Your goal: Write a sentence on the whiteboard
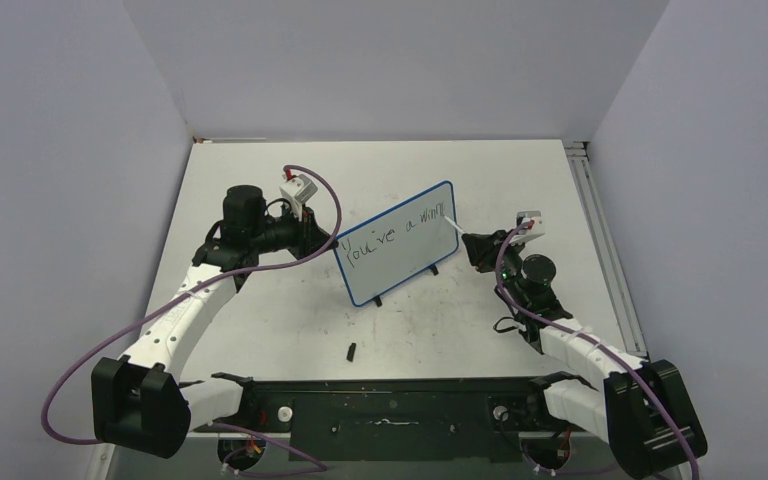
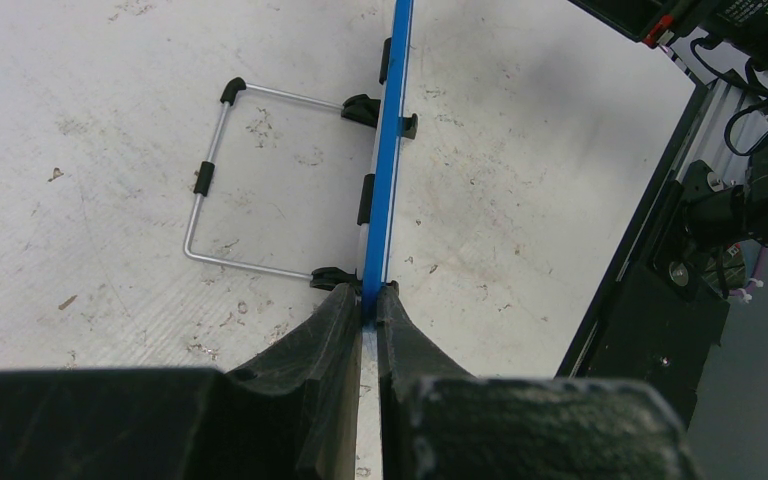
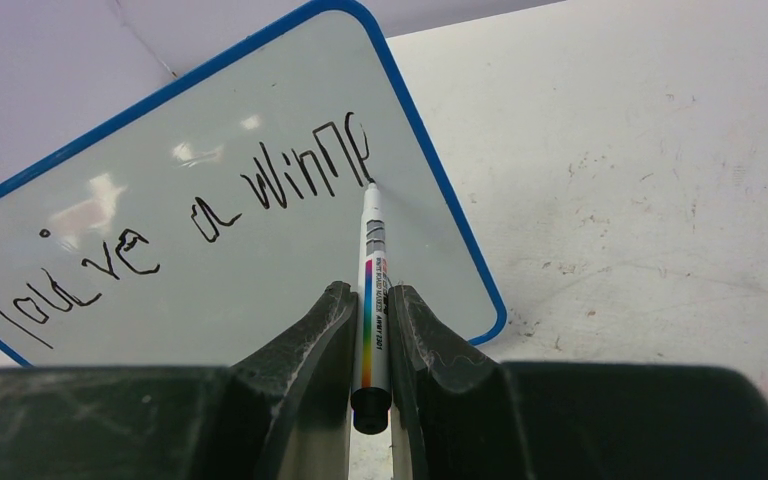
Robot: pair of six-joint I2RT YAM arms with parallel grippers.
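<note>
The whiteboard (image 1: 400, 250) stands tilted mid-table, blue-framed, on black feet. It also shows in the right wrist view (image 3: 260, 270). The sentence (image 3: 190, 215) reads "You've a winne" in black letters; from above it (image 1: 395, 233) slants across the board. My left gripper (image 2: 368, 300) is shut on the whiteboard's blue edge (image 2: 388, 150) at its left end. My right gripper (image 3: 370, 300) is shut on a white marker (image 3: 372, 270) with a rainbow stripe. The marker's tip touches the board just under the last letter, near the right edge.
A wire stand (image 2: 230, 180) props the board from behind. The marker's black cap (image 1: 351, 351) lies on the table in front of the board. A metal rail (image 1: 600, 240) runs along the table's right side. Grey walls close in on three sides.
</note>
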